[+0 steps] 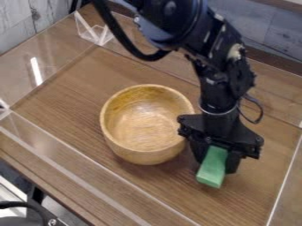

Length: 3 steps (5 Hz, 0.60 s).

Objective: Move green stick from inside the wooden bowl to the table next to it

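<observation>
Stick (214, 168) is clamped between the closed fingers of the claw (217, 155), hanging directly below it with its long axis near vertical, lower end at or just above the table (118, 190), just right of the bowl (144, 124).

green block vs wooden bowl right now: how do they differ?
The bright green rectangular block is small and flat-sided; the round tan wooden bowl is far larger and hollow. The block is held in the shut black gripper; the bowl sits free and empty on the brown table.
</observation>
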Tool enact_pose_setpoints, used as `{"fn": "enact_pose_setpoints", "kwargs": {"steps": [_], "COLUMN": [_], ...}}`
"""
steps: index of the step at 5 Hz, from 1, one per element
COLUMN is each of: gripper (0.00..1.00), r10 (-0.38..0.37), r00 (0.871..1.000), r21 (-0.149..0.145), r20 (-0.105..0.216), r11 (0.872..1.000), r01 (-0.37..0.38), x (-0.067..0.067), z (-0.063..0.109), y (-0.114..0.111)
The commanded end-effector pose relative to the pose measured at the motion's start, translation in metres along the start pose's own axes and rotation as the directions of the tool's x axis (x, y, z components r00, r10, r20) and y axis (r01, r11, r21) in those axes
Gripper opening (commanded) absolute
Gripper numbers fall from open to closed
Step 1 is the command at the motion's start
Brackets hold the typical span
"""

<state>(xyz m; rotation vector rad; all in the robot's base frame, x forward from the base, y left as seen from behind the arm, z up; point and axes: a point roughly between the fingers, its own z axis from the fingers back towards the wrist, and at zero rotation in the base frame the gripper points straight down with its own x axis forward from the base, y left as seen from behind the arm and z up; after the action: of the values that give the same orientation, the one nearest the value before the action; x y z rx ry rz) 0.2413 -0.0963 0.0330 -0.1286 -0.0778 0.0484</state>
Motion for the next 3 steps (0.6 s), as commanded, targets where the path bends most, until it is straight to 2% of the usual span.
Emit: {"fn": "enact_pose_setpoints", "kwargs": {"steps": [1,3], "gripper": [0.0,0.0], "r10": [-0.011,-0.015], "r00": [1.0,1.0], "r21": [-0.009,0.001], "r20": [0.018,0.0], "r11": [1.0,1.0], "r01": [0.011,0.015], "x": [0.0011,-0.003], "z": [0.003,0.0005], "y": [-0.005,-0.0036]}}
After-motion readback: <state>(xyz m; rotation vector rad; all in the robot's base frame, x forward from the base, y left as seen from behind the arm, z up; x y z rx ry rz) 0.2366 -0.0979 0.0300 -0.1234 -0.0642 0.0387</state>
